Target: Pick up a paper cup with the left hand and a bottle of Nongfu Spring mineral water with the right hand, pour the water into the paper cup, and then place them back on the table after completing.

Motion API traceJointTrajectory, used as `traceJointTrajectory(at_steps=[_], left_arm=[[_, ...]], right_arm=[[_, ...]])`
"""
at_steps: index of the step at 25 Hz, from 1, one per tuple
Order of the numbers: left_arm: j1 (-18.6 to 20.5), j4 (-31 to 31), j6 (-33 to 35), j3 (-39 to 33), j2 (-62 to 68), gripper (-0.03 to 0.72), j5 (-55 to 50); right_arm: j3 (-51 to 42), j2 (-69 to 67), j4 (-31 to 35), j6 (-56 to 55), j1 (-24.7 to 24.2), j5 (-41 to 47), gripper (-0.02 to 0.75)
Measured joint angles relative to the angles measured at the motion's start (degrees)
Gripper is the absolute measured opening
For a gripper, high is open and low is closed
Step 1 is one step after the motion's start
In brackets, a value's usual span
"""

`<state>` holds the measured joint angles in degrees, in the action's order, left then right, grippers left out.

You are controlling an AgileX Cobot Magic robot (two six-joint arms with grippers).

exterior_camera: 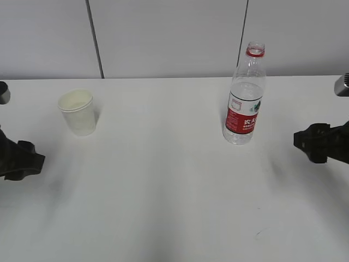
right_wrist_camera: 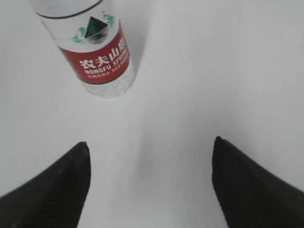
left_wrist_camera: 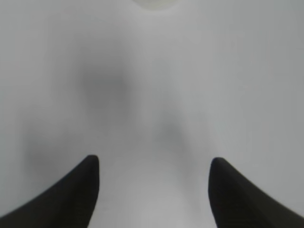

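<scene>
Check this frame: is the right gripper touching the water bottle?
Apart. The right wrist view shows bare table between the open right gripper and the bottle.

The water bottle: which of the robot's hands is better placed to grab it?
The right hand. It is open and the bottle stands uncapped just ahead of it, on its side of the table. The left hand faces the paper cup across the table.

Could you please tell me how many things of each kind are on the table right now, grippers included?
Paper cups: 1, the paper cup, upright.
Water bottles: 1, the bottle, upright, cap off.
Grippers: 2, the left hand and the right hand, both open and empty.
Total: 4, all over the white table.
</scene>
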<state>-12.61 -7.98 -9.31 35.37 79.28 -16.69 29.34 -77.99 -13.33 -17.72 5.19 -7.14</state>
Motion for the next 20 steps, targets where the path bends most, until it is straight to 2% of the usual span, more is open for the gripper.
traceJointTrajectory(at_steps=[4, 9, 12, 17, 20], left_arm=[[-0.1, 1.6, 0.0, 4.8, -1.4, 0.449, -15.3], [-0.1, 2.1, 0.0, 11.4, -1.5, 0.447, -31.6], [-0.1, 2.1, 0.0, 14.7, -1.6, 0.447, -37.5], [-0.1, 2.3, 0.0, 18.3, -1.6, 0.447, -45.5], [-0.1, 2.9, 0.0, 19.2, -1.6, 0.447, -49.1]], right_arm=[[3.5, 2.8, 1.1, -1.9, 0.0, 12.6, 0.589], [10.0, 6.8, 7.9, -2.4, 0.0, 31.7, 0.588], [14.8, 7.8, 13.3, -0.1, 0.0, 43.0, 0.588], [22.4, 7.8, 25.4, 11.7, 0.0, 62.5, 0.588], [25.9, 7.8, 28.0, 14.6, 0.0, 72.9, 0.588]])
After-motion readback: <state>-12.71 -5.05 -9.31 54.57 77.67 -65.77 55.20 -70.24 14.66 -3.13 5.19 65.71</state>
